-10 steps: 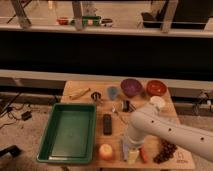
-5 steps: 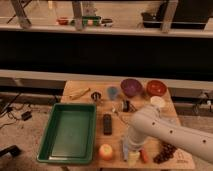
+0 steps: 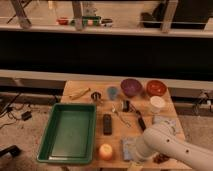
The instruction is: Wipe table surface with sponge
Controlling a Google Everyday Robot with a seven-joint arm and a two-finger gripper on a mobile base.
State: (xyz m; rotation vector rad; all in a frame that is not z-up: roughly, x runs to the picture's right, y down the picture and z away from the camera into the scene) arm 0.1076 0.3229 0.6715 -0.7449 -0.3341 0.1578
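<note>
Currently low at the near edge of the table surface (image 3: 100, 86) — gripper (image 3: 135, 161) with jaws spread wide, holding nothing — just beside the blue-grey sponge (image 3: 127, 148) lying flat right of an orange ball (image 3: 105, 151)

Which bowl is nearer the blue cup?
The purple bowl; the red bowl stands beyond it. The gripper is low at the table's front edge.

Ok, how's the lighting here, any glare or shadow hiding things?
Camera view: the table surface is lit evenly and warmly, no glare spots. Camera view: a dark band behind the table swallows detail. Camera view: the white arm is the brightest area and hides most of the gripper at the table's near edge.
</note>
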